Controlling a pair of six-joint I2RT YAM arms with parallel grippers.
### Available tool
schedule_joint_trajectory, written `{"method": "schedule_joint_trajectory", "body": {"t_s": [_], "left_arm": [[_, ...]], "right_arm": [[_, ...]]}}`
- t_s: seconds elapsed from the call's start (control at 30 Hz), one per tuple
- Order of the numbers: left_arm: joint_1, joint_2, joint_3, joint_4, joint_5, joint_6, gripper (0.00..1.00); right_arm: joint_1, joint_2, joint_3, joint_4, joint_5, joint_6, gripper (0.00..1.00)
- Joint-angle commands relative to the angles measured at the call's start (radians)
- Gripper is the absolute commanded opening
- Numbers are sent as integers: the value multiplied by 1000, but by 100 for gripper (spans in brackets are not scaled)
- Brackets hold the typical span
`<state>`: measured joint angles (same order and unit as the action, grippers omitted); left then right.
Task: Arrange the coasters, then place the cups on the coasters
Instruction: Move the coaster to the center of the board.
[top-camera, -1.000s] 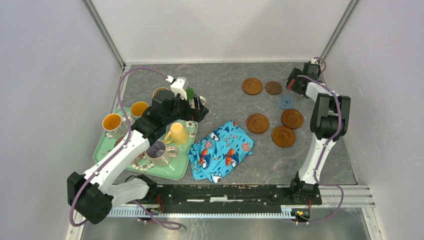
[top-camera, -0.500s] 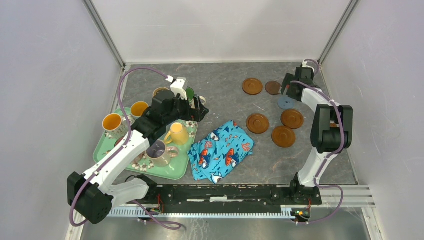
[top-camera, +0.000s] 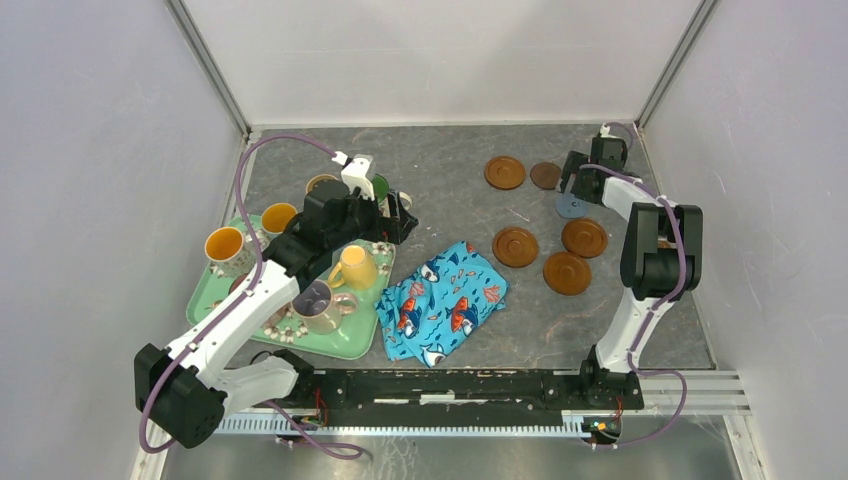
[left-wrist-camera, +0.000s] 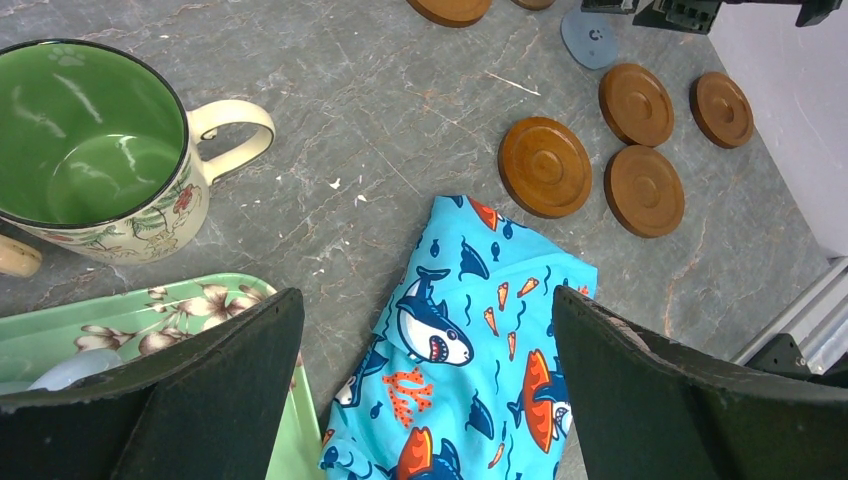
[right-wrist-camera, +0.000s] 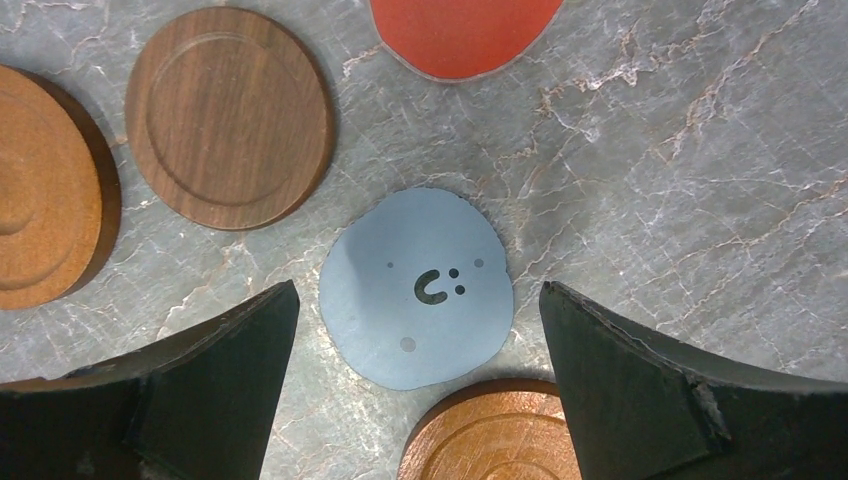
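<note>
Top view: the left gripper hangs spread and empty past the tray, which holds 4 cups. 8 coasters lie to the right.

Left wrist: a green-lined cup stands off the tray, near the cloth.

Right wrist: the right gripper hovers spread and empty over the blue-grey coaster, with the red coaster beyond it.

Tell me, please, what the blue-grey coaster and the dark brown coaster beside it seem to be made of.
The dark brown coaster looks like wood with a satin finish: straight grain lines run across it, and a ring is cut near its rim. The blue-grey coaster looks like a thin matte sheet, perhaps silicone or rubber: its outline is slightly uneven and rimless.
</note>
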<state>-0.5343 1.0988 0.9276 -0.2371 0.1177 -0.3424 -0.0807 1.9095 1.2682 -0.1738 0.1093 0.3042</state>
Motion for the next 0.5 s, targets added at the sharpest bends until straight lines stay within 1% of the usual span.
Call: {"method": "schedule_joint_trajectory", "body": {"t_s": [0.0,0.17,0.27,0.37,0.47], "left_arm": [[3,-6,13,21,27,58,100],[3,-6,13,21,29,57,100],[3,-5,11,22,29,56,100],[3,-4,11,22,33,56,100],[3,-4,10,21,30,56,100]], "right_arm": [[-12,12,35,22,-44,-14,98],[-3,-16,-21,31,-7,-14,98],[-4,-5,-22,36,-2,-24,98],[-13,22,2,35,-16,-31,98],[-37,48,24,46,-62,-20,98]]}}
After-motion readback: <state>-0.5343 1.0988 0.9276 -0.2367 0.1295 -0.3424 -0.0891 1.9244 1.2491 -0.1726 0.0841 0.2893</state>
